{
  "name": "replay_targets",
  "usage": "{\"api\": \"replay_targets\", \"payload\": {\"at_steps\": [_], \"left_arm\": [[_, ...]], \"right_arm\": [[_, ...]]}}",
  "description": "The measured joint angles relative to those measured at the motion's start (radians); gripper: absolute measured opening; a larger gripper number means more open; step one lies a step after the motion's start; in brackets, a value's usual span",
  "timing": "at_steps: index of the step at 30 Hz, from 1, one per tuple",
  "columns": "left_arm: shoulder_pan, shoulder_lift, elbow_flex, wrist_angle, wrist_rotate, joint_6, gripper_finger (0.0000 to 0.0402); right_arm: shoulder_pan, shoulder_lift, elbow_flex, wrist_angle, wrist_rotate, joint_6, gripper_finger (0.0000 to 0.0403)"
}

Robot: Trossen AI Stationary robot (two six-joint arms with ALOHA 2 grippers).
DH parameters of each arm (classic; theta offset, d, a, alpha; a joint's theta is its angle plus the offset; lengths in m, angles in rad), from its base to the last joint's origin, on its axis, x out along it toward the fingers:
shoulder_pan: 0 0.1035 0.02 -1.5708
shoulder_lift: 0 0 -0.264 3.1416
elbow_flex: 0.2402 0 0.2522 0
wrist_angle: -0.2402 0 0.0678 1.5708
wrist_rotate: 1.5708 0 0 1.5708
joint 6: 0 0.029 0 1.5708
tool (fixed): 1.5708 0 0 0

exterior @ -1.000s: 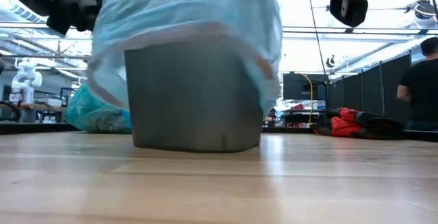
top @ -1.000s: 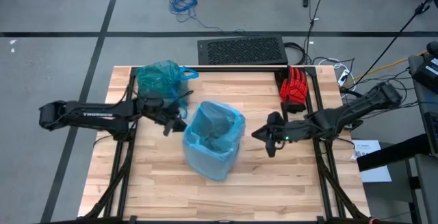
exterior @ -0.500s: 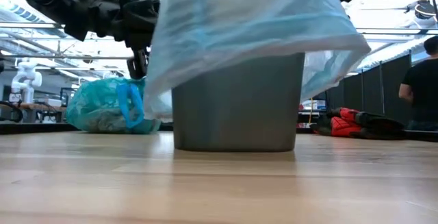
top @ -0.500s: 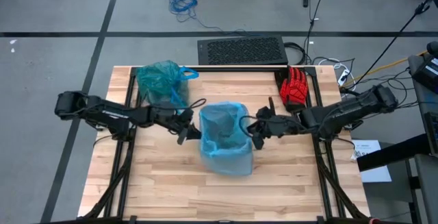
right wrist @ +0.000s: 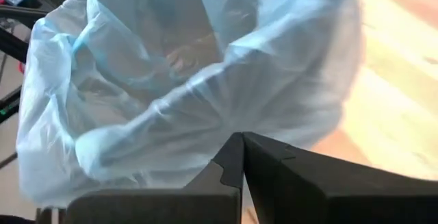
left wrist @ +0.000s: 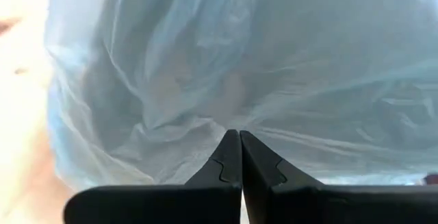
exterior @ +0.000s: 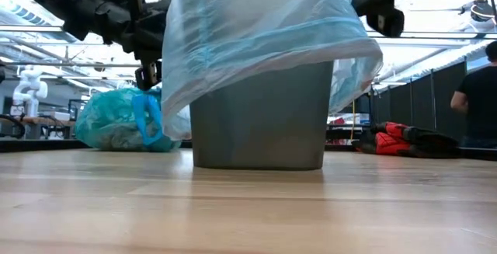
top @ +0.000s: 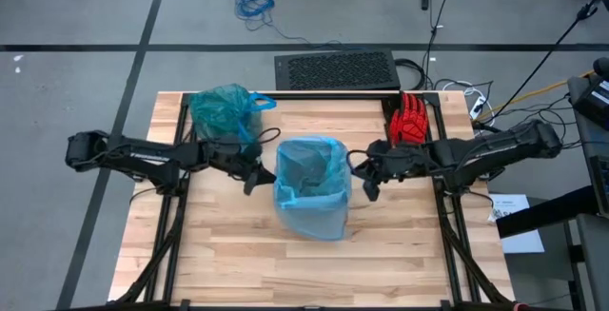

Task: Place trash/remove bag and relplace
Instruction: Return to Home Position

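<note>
A bin [exterior: 256, 122] stands upright at mid-table, lined with a pale sky-blue bag [top: 310, 180] whose skirt [exterior: 233, 44] hangs over the rim. The dark teal-green bag [top: 221, 109] with blue loops [exterior: 147, 118] rests bunched on the table's far left. No trash scraps show. My left gripper [top: 253, 176] is shut, just left of the bin and level with its rim. My right gripper [top: 367, 178] is shut, just right of it. In the wrist views the shut tips [left wrist: 239, 135] [right wrist: 241, 138] point at the pale bag. My left gripper comes level from the table's left, its shut fingertips against the pale bag's overhanging skirt [left wrist: 205, 125]; whether they touch it, I cannot tell. My right gripper comes slanting down from the right toward the skirt [right wrist: 205, 114]; I cannot tell whether it touches.
A red glove [top: 409, 121] lies at the table's far right edge. A black grille box [top: 335, 68] sits beyond the far edge. A person [exterior: 477, 99] stands in the room at the right. Bare wood [top: 285, 263] spreads on the near side.
Both grippers closed in on the bin from either side, then drew back a little. The bin with its pale bag slid toward the table's right and turned square. The skirt's right side flared outward and still stands out.
</note>
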Motion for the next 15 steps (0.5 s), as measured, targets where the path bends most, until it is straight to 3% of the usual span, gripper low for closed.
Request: {"api": "replay_targets", "payload": {"at_steps": [10, 15], "left_arm": [[0.074, -0.127, 0.000, -0.067, -0.044, 0.111, 0.0000], [0.192, -0.210, -0.021, -0.138, -0.013, 0.224, 0.0000]], "right_arm": [[-0.072, -0.161, 0.000, -0.049, -0.009, -0.260, 0.0000], [-0.191, -0.213, -0.081, -0.007, -0.178, -0.365, 0.0000]]}}
